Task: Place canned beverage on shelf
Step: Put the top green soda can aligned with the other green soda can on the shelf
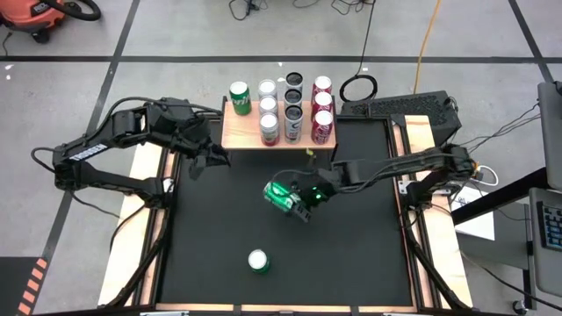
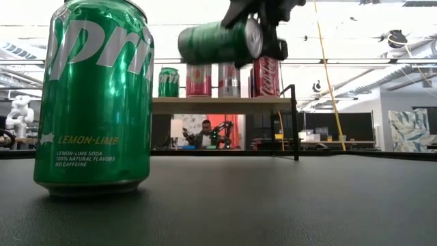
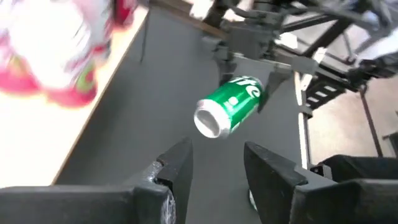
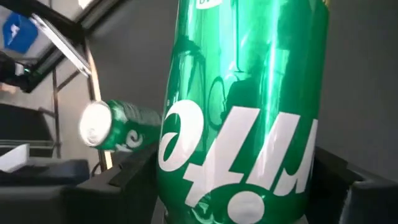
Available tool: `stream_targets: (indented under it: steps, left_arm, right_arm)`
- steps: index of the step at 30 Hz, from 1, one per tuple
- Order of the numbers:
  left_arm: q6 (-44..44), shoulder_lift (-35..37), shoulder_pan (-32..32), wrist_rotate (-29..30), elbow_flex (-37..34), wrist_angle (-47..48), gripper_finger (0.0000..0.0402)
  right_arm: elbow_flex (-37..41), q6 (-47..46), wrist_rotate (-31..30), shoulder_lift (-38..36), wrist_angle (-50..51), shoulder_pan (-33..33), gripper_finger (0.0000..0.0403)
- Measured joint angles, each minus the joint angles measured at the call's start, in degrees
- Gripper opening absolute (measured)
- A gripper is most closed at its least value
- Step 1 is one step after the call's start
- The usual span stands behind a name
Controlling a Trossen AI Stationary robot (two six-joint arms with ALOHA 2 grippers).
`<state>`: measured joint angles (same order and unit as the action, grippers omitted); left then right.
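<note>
A green soda can hangs in the air over the middle of the black table, with my right gripper shut on it. The low view shows this can lying about level, in front of the shelf. The wooden shelf stands at the table's far edge and carries a green can and several silver, dark and red cans, all upright. A second green can stands upright on its base near the table's front edge. My left gripper waits open and empty left of the shelf. My right gripper pinches the green can's side wall between its two fingers, near one end of the can. The fingers come from the table's right, slanting down, and lie along the can. The can is lifted clear and lies about level, its free end pointing toward the table's left.
Wooden side rails line the black table on both sides. The left arm arches over the table's far left corner. The standing can near the front edge fills the low view's left side. Cables and a floor vacuum lie beyond the table.
</note>
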<state>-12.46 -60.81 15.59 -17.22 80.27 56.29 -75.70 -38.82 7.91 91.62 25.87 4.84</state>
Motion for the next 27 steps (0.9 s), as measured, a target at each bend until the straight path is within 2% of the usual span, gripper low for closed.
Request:
stream_targets:
  steps: [4,11,14,17,27]
  left_arm:
    - [1.03,-1.86,-1.46,-0.45,0.0,-6.09,0.0175]
    - [0.76,-6.69,-3.42,-2.05,0.0,-15.52,0.0302]
    - [-0.7,-9.08,-3.39,-2.08,0.0,-19.15,0.0337]
    - [-0.75,-11.69,-3.69,-3.64,0.0,-21.87,0.035]
    - [-0.54,-17.59,-5.7,-5.09,0.0,-26.06,0.0352]
  right_arm:
    - [0.0,3.36,-3.51,-4.43,0.18,-0.13,0.0273]
    - [0.0,11.59,-6.62,-9.79,0.7,-0.15,0.0274]
    - [-0.04,13.7,-8.04,-11.19,0.74,-0.21,0.0274]
    - [-0.07,15.45,-8.07,-11.83,1.11,-0.3,0.0274]
    - [-0.07,16.06,-7.83,-11.99,3.34,-0.26,0.0274]
